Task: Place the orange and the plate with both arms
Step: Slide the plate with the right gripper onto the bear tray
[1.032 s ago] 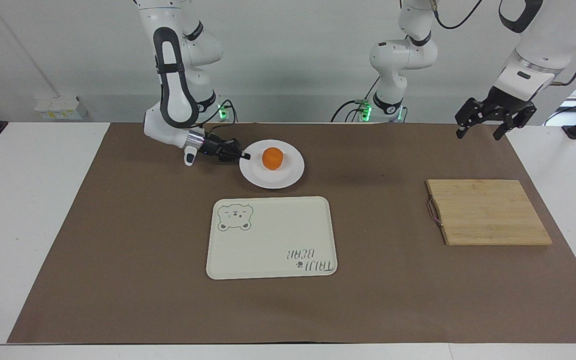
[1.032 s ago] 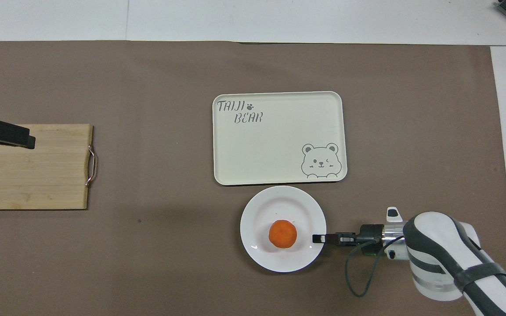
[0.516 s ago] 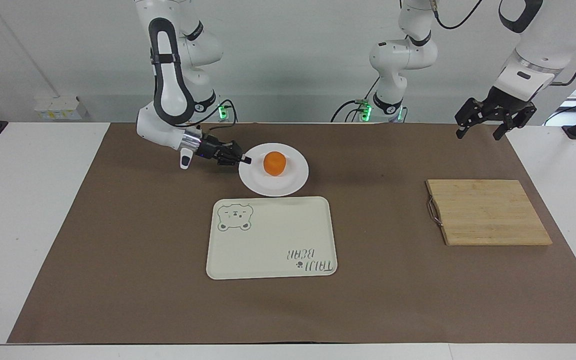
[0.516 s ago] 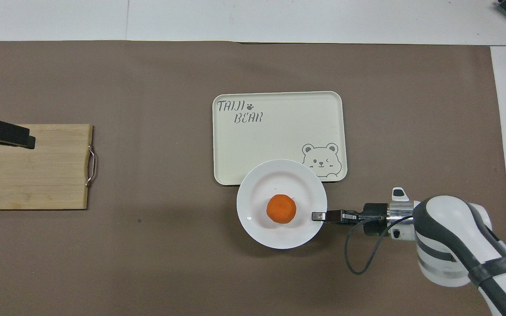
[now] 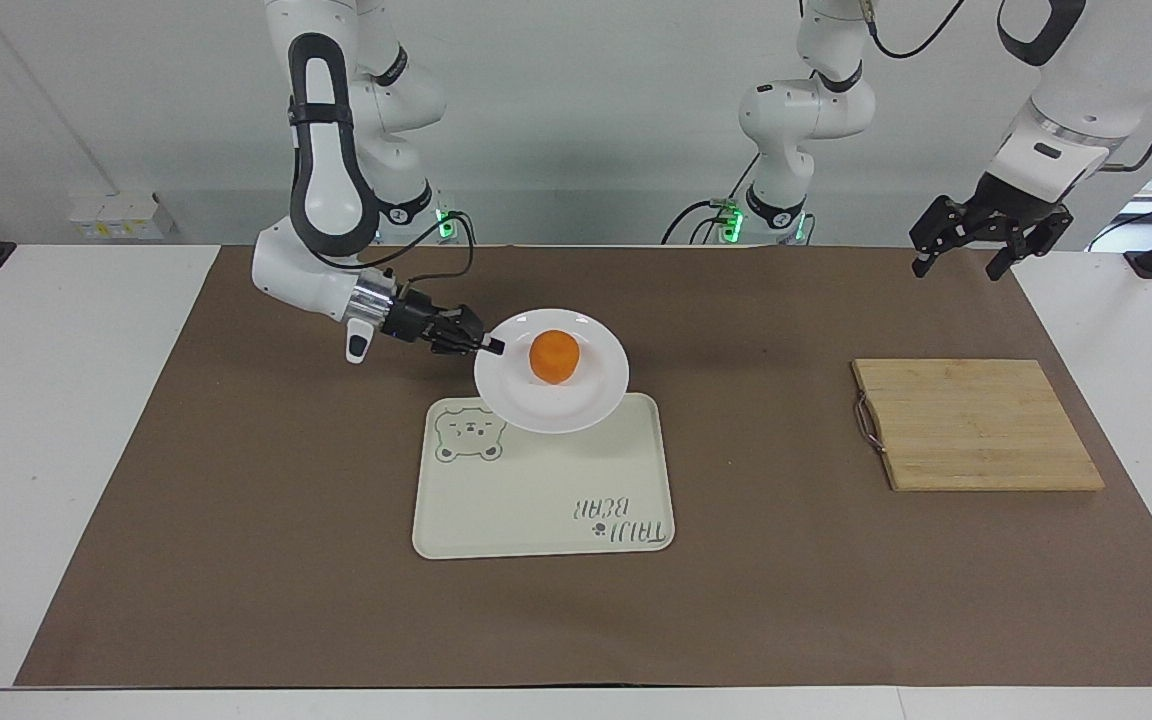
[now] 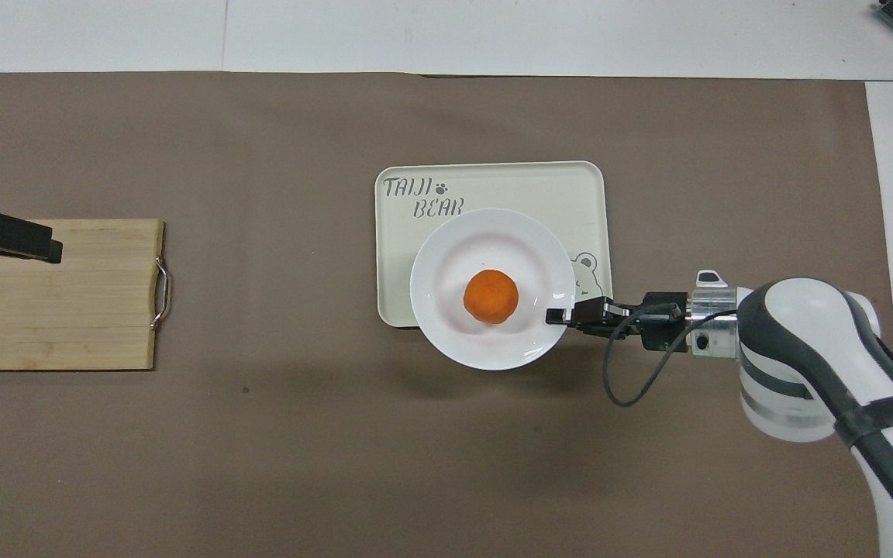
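Right end effector (image 5: pixel 492 346) clamping one plate (image 5: pixel 576 400) (airborne), one orange (image 5: pixel 554 357) on it

The orange (image 5: pixel 554 357) is bright orange, and the plate (image 5: pixel 596 395) is plain glossy white. The tray (image 5: pixel 536 500) is cream with a grey bear drawing and grey letters. The cutting board (image 5: pixel 976 425) is light wood with stripes. The table cover (image 5: pixel 236 550) is brown.
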You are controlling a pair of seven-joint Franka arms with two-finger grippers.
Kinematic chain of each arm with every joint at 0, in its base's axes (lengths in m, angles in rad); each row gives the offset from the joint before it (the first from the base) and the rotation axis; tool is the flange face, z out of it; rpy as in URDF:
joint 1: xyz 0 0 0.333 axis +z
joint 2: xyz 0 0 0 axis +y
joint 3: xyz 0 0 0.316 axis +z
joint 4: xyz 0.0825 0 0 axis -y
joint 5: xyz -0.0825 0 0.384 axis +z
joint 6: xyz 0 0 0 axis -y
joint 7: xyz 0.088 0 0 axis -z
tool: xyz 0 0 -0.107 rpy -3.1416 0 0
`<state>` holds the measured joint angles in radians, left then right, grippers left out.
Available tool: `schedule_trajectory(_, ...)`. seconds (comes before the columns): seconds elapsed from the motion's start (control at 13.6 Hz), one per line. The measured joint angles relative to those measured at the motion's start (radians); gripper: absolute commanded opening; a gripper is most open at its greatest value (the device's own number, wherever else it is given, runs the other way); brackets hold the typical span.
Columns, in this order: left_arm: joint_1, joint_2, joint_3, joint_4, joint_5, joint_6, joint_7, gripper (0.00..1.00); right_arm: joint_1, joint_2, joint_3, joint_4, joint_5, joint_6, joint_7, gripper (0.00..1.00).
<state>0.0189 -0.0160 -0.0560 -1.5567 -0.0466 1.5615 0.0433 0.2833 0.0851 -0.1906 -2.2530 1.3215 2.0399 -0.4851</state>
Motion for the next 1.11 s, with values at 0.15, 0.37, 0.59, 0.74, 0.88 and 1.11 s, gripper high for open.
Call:
schedule_trajectory(0.15, 0.000, 0.000, 0.000, 0.000, 0.000, 0.000, 0.000, 1.00, -0.002, 0.099, 0.000, 0.131, 0.000, -0.015, 0.052, 0.00)
schedule_trajectory(0.37, 0.000, 0.000, 0.000, 0.000, 0.000, 0.000, 0.000, 1.00, -0.007, 0.263, -0.002, 0.299, 0.023, -0.020, 0.058, 0.00)
schedule_trajectory(0.59, 0.000, 0.000, 0.000, 0.000, 0.000, 0.000, 0.000, 1.00, -0.028, 0.367, -0.002, 0.373, 0.028, -0.025, 0.047, 0.00)
schedule_trajectory(0.74, 0.000, 0.000, 0.000, 0.000, 0.000, 0.000, 0.000, 1.00, -0.029, 0.390, -0.002, 0.373, 0.028, -0.032, 0.015, 0.00)
schedule_trajectory(0.88, 0.000, 0.000, 0.000, 0.000, 0.000, 0.000, 0.000, 1.00, -0.024, 0.396, 0.001, 0.362, 0.028, -0.036, 0.002, 0.00)
schedule_trajectory(1.11, 0.000, 0.000, 0.000, 0.000, 0.000, 0.000, 0.000, 1.00, -0.016, 0.396, 0.003, 0.334, 0.028, -0.036, -0.024, 0.00)
